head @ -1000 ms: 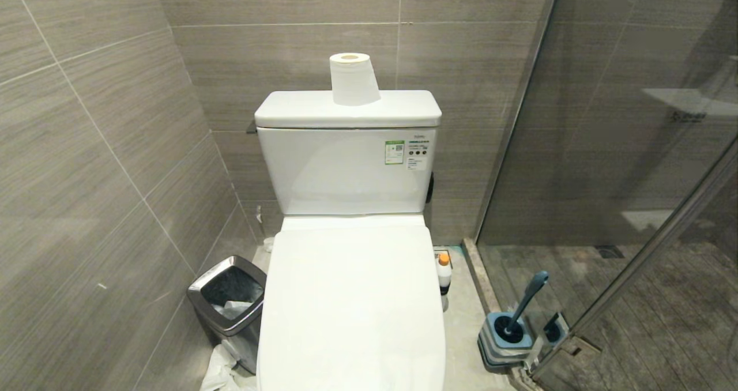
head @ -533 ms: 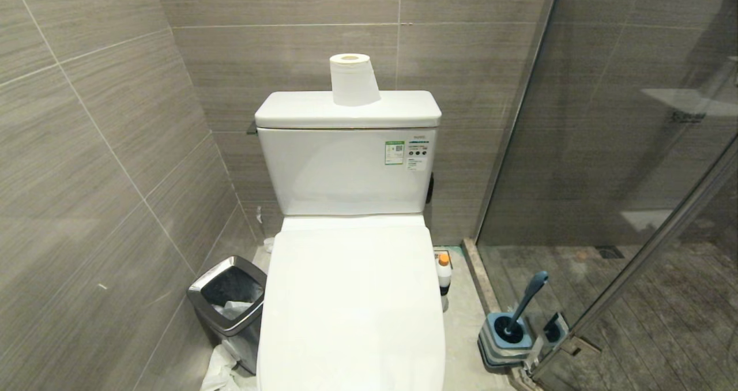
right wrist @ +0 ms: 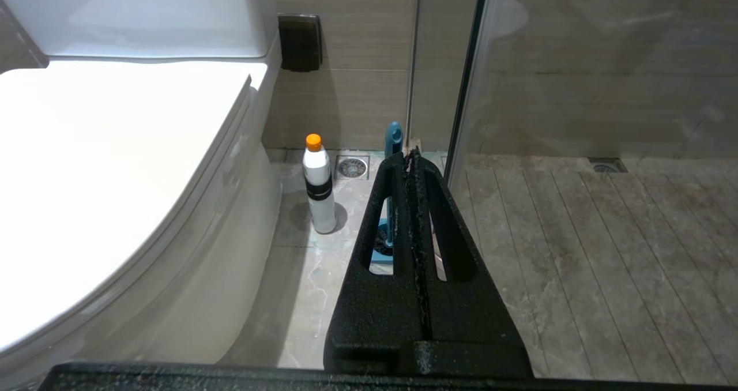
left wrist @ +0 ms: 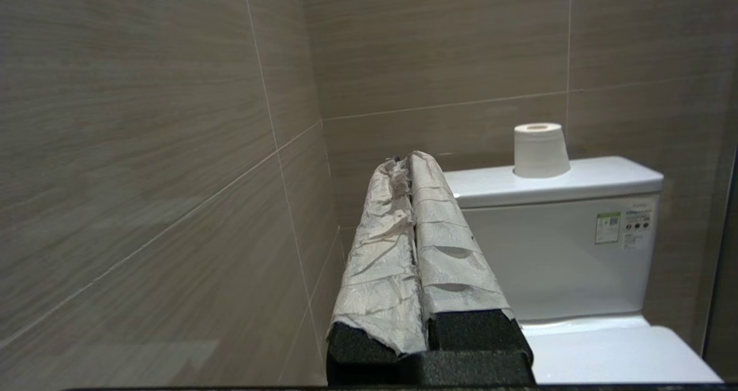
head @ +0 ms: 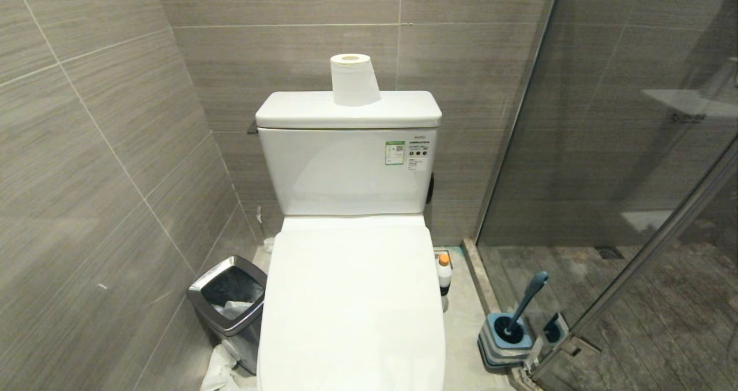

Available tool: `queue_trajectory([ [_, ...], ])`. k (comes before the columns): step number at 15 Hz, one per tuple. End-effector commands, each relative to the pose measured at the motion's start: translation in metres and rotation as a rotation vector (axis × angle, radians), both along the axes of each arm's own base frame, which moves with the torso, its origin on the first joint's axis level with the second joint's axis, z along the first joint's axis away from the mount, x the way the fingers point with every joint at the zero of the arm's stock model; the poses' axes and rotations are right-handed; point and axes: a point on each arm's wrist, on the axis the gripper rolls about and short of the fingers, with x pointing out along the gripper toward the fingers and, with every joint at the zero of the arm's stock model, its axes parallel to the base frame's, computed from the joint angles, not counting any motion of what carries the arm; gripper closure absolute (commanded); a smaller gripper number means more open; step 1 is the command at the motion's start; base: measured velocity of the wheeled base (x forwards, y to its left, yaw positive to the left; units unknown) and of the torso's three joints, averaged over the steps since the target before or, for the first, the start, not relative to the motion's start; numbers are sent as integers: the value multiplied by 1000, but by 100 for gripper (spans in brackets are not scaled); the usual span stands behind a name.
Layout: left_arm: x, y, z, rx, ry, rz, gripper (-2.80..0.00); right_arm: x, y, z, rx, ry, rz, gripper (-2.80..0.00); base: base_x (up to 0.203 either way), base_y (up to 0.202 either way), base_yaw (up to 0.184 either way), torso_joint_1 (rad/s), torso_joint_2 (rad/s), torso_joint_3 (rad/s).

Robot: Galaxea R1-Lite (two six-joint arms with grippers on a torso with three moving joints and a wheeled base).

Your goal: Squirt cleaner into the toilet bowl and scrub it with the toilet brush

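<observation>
The big white toilet bowl (head: 351,304) sits in the middle of the small room, and its lid (head: 353,287) is down flat, so the inside is hidden. Right behind the toilet bowl stands the white tank (head: 349,154), with a small green and white sticker on its front. A glass shower wall (head: 622,149) stands off to the right of the toilet bowl. On the floor just to the left of the toilet bowl is a square steel bin (head: 229,299) with a dark bag inside it. To the right of the toilet bowl, close to the glass wall, is the toilet brush (head: 526,301); its blue-grey stick leans up out of a square blue and grey base (head: 506,338) with the black head down inside. A roll of toilet paper (head: 352,79) stands up on top of the tank. The cleaner (head: 444,274), a little white bottle with an orange cap, stands on the floor right beside the right side of the toilet bowl, between it and the brush. The left claw (left wrist: 410,163) is up in the air to the left of the toilet bowl, pointing at the tank, and its two wrapped fingers are pressed together with nothing in them. The right claw (right wrist: 410,155) hangs low on the right side of the toilet bowl, pointing toward the brush, with its black fingers squeezed together and holding nothing.
</observation>
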Motion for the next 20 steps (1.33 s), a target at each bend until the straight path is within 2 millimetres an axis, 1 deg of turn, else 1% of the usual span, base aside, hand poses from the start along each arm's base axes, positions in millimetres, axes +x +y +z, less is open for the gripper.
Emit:
queue_trajectory([
  [1, -5, 0, -7, -21, -19, -4, 0, 2, 0, -6, 0, 21, 0, 0, 0, 0, 0, 0, 0, 0],
  [4, -24, -3, -10, -18, -84, -6, 0, 2, 0, -6, 0, 21, 0, 0, 0, 0, 0, 0, 0, 0],
  [5, -32, -3, -14, -14, -105, -23, 0, 2, 0, -6, 0, 22, 0, 0, 0, 0, 0, 0, 0, 0],
  [7, -49, -5, -32, -1, -103, -63, 0, 2, 0, -6, 0, 21, 0, 0, 0, 0, 0, 0, 0, 0],
  [8, -52, -5, -44, 4, -67, -72, 0, 2, 0, -6, 0, 21, 0, 0, 0, 0, 0, 0, 0, 0],
  [10, -36, -5, -60, 8, -3, -70, 0, 2, 0, -6, 0, 21, 0, 0, 0, 0, 0, 0, 0, 0],
  [12, -13, -5, -78, 17, 12, -54, 0, 2, 0, -6, 0, 21, 0, 0, 0, 0, 0, 0, 0, 0],
  [14, 15, -4, -111, 26, 70, -19, 0, 2, 0, -6, 0, 21, 0, 0, 0, 0, 0, 0, 0, 0],
  [16, 34, -4, -143, 41, 150, 7, 0, 2, 0, -6, 0, 21, 0, 0, 0, 0, 0, 0, 0, 0],
  [17, 41, -3, -157, 47, 191, 15, 0, 2, 0, -6, 0, 21, 0, 0, 0, 0, 0, 0, 0, 0],
  [18, 44, -3, -165, 53, 225, 20, 0, 2, 0, -6, 0, 21, 0, 0, 0, 0, 0, 0, 0, 0],
  [20, 47, -3, -178, 77, 360, 27, 0, 2, 0, -6, 0, 21, 0, 0, 0, 0, 0, 0, 0, 0],
])
